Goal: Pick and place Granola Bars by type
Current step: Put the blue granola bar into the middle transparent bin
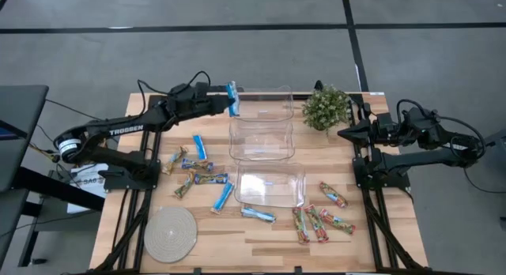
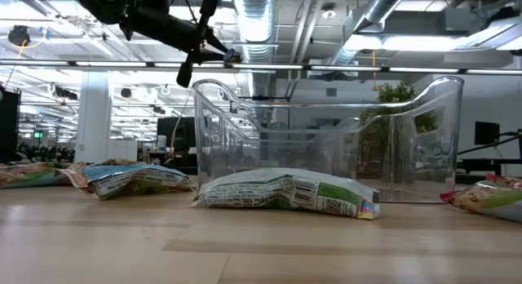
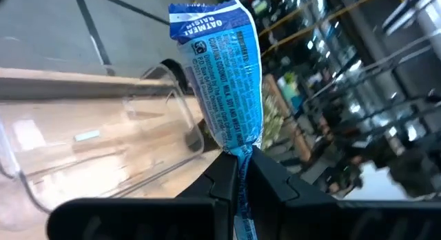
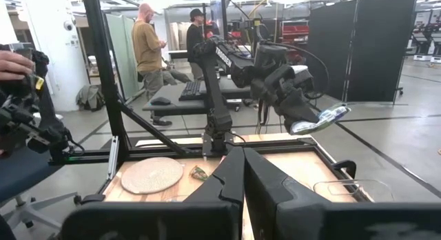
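Left wrist view: left gripper (image 3: 239, 172) clamps a blue granola bar (image 3: 224, 74) by its end, raised beside the clear bin (image 1: 263, 106); right gripper (image 1: 341, 133) is closed, empty.

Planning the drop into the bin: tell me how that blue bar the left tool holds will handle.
Likely light: the left tool holds the blue bar upright by one crimped end. Its wrapper looks glossy, so possibly slippery. It stands without drooping, so it is probably fairly stiff.
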Tool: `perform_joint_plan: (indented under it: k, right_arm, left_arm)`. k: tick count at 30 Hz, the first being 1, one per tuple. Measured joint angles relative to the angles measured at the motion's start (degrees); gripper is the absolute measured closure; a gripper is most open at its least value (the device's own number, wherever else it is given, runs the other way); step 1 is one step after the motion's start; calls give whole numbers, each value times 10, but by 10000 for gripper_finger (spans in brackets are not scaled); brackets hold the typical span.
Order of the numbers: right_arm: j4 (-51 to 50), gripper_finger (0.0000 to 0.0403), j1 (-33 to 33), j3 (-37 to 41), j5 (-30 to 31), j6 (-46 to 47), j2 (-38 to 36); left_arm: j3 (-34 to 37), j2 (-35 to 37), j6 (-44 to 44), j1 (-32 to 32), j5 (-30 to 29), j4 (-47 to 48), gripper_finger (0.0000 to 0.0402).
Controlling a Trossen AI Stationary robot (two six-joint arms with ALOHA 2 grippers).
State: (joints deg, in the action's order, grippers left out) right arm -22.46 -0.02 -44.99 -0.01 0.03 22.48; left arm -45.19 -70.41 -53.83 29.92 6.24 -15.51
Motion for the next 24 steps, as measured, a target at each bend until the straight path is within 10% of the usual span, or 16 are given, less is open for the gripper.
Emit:
perform_joint_plan:
  k: [24]
  right_arm:
    - [1,403,0,0,0,0,0]
  left_arm:
    - [-162,-64,312,-104,-47,255,384]
